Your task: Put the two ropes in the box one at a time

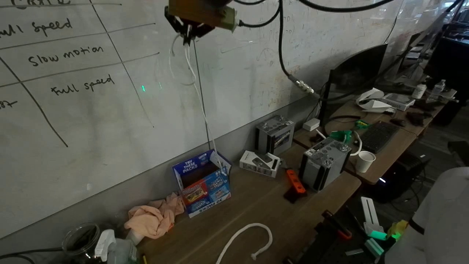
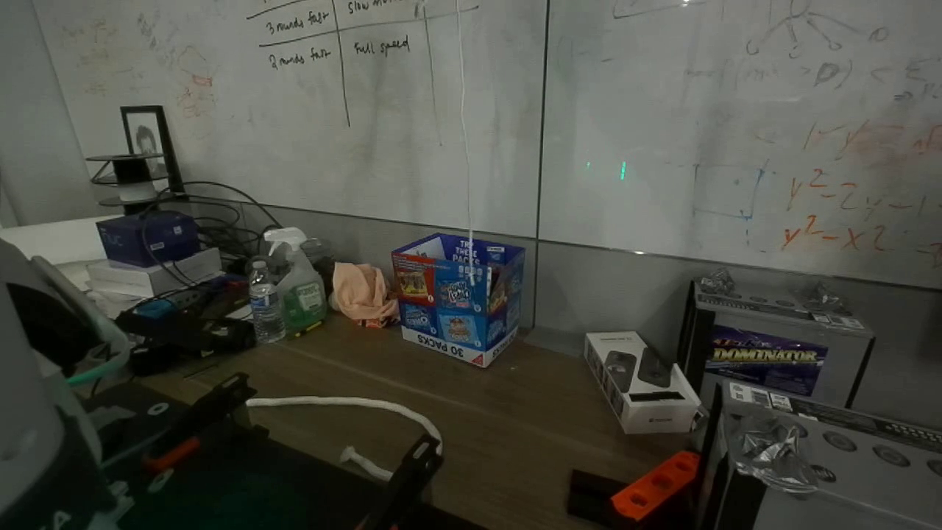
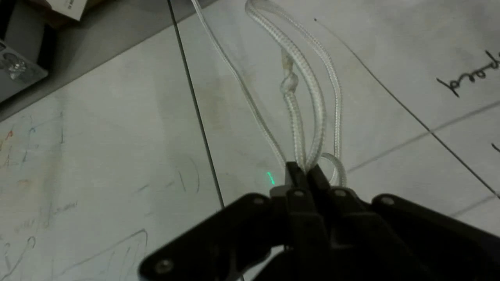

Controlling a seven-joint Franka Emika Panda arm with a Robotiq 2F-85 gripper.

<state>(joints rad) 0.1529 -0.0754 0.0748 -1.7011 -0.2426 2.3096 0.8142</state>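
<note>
- Wrist view: I have the claw (image 3: 304, 169) pinching a white rope (image 3: 320, 113), its tips pressed together around the cord.
- Just beyond the tips I see the rope bend into loops, with a knotted end beside them and one long strand running off.
- In an exterior view, the claw hangs high in front of the whiteboard (image 1: 110, 154), with that strand trailing down to the blue box (image 1: 207, 194), which stands on the surface (image 1: 253, 198) with its top open.
- In both exterior views, the strand's lower end shows across the upper edge of the box's printed wall; I can't tell whether it touches.
- The other rope (image 2: 353, 402) lies curved on the surface, well below the claw and apart from the box.
- Just beside the box sits a crumpled pink cloth (image 1: 155, 220).
</note>
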